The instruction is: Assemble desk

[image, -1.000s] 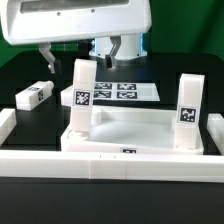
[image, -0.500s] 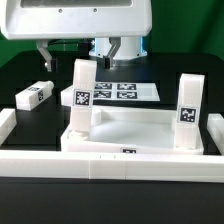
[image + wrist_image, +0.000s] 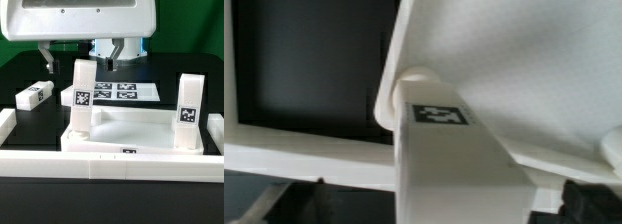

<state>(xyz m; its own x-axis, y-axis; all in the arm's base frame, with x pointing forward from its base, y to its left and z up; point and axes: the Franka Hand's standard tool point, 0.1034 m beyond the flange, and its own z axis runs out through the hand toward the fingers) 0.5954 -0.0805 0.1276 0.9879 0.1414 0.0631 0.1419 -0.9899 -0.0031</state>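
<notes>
The gripper (image 3: pixel 81 60) hangs empty with its jaws spread wide, a gap on either side of the first upright leg (image 3: pixel 81 100). That leg stands on the desk top (image 3: pixel 140 130) at the exterior view's left, with a second upright leg (image 3: pixel 188 112) at the right. A third leg (image 3: pixel 34 95) lies loose, well apart. The border rail (image 3: pixel 100 165) hems the front edge.

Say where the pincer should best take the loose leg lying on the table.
Probably mid-length, across its two long side faces, coming straight down from above: the loose leg lies flat on the table, apart from the desk top, with parallel sides.
</notes>
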